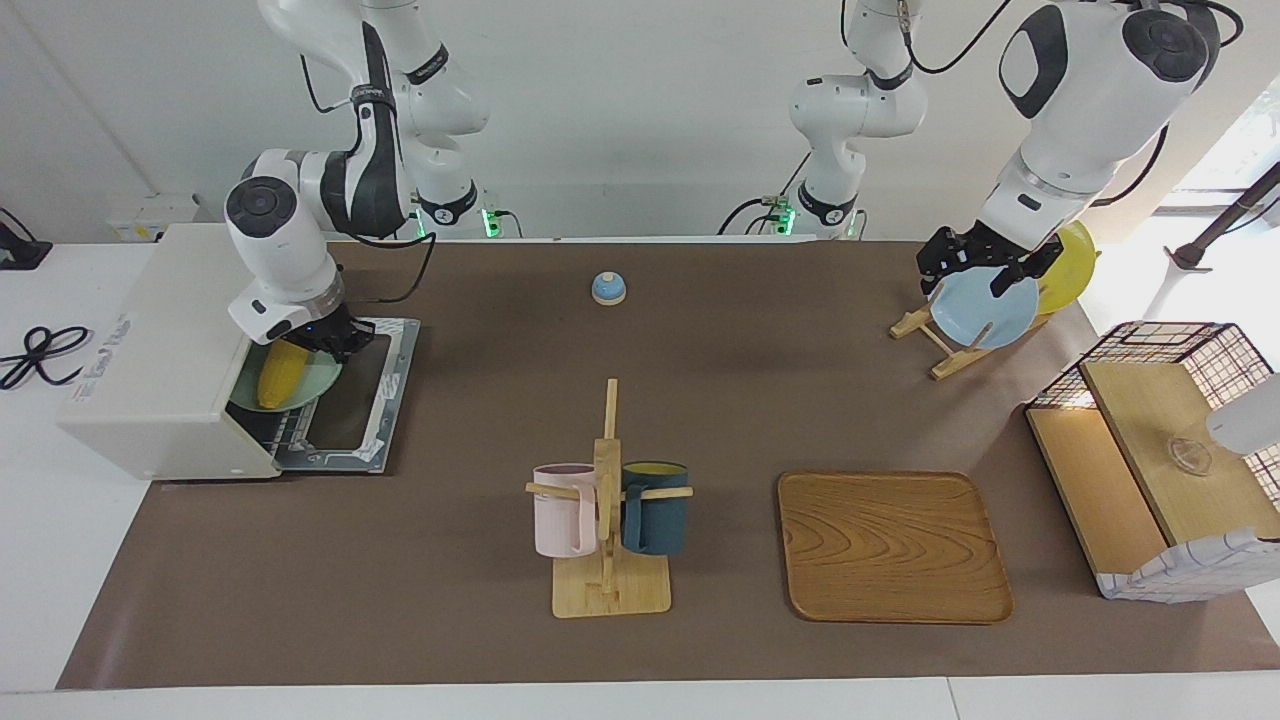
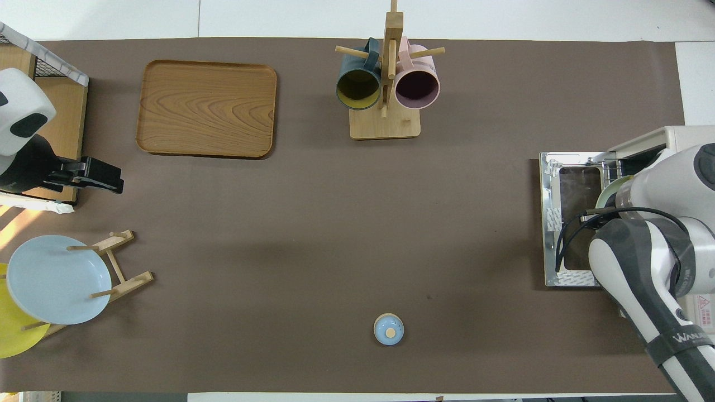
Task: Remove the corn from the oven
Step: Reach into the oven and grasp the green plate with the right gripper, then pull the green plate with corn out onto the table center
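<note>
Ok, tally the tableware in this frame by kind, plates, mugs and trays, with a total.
Plates: 3, light blue and yellow on the wooden plate rack, pale green under the corn in the oven.
Mugs: 2, pink and dark teal on the mug stand.
Trays: 1, wooden.
Total: 6.

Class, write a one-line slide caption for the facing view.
Right pincer at the corn in the open oven; left arm waits.
</note>
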Robot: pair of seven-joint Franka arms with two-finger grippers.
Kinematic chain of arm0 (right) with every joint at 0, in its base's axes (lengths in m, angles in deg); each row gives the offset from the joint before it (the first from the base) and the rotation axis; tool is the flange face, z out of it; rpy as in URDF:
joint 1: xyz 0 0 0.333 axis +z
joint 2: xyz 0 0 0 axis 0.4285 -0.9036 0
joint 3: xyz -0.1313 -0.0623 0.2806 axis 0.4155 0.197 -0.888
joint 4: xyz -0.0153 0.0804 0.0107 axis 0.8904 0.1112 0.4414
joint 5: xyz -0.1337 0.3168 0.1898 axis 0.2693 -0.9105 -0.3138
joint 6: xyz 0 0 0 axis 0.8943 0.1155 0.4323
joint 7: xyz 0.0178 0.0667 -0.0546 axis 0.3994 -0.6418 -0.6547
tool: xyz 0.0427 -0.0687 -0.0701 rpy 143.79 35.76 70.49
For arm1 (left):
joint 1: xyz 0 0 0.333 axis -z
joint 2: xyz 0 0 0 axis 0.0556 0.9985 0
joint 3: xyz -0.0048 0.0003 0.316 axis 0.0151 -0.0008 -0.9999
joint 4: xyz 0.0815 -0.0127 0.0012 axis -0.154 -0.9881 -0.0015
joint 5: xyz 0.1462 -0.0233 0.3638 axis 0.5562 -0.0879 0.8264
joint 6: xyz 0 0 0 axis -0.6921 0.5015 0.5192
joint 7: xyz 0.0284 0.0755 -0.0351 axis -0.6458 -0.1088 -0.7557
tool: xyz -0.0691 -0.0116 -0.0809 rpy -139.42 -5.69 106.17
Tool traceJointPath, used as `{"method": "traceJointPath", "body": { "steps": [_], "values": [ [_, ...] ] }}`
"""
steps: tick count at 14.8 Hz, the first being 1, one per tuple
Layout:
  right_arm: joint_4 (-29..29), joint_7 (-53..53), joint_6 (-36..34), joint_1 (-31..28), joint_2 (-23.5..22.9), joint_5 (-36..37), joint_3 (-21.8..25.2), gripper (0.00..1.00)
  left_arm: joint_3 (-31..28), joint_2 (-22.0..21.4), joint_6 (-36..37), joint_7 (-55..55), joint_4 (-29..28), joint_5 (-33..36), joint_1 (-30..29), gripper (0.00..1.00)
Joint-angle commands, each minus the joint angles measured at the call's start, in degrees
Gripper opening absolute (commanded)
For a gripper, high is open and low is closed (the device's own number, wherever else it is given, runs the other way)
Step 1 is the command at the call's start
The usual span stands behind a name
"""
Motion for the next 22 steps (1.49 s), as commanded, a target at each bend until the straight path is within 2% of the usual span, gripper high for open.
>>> {"method": "traceJointPath", "body": {
  "steps": [1, 3, 5, 7, 9, 13, 16, 18, 19, 22],
  "values": [
    [2.8, -0.7, -4.4, 2.7, -0.3, 1.2, -0.4, 0.0, 0.1, -0.3, 0.0, 0.5, 0.3, 0.0, -0.5, 1.0],
    [7.7, -0.8, -9.7, 5.2, -1.9, 1.4, -0.4, 0.0, 0.2, -0.3, 0.0, 0.5, 0.3, 0.0, -0.5, 1.0],
    [11.8, 0.4, -13.9, 10.3, -2.9, 2.6, -0.4, 0.0, 0.2, -0.3, 0.0, 0.5, 0.3, 0.0, -0.5, 1.0],
    [12.4, 6.3, -14.0, 15.9, -3.3, 6.2, -0.4, 0.0, 0.2, -0.3, 0.0, 0.5, 0.3, 0.0, -0.5, 1.0],
    [13.7, 11.3, -14.7, 21.1, -4.5, 6.8, -0.5, 0.0, 0.2, -0.3, 0.0, 0.5, 0.3, 0.0, -0.5, 1.0],
    [25.1, 22.7, -20.2, 31.1, -11.9, 4.2, -0.8, 0.0, 0.2, -0.3, 0.0, 0.5, 0.3, 0.0, -0.5, 1.0],
    [38.6, 34.5, -24.3, 37.2, -22.8, 1.0, -1.0, 0.0, 0.2, -0.3, 0.0, 0.5, 0.3, 0.0, -0.5, 1.0],
    [40.4, 43.0, -21.3, 40.6, -26.9, -1.4, -1.0, 0.0, 0.2, -0.3, 0.0, 0.5, 0.3, 0.0, -0.5, 1.0],
    [40.2, 45.2, -17.2, 41.7, -27.7, -3.4, -1.0, 0.0, 0.2, -0.3, 0.0, 0.5, 0.3, 0.0, -0.5, 1.0],
    [37.7, 45.8, -10.6, 41.6, -29.1, -4.8, -1.0, 0.0, 0.2, -0.3, 0.0, 0.3, 0.3, 0.0, -0.5, 1.0]
  ]
}}
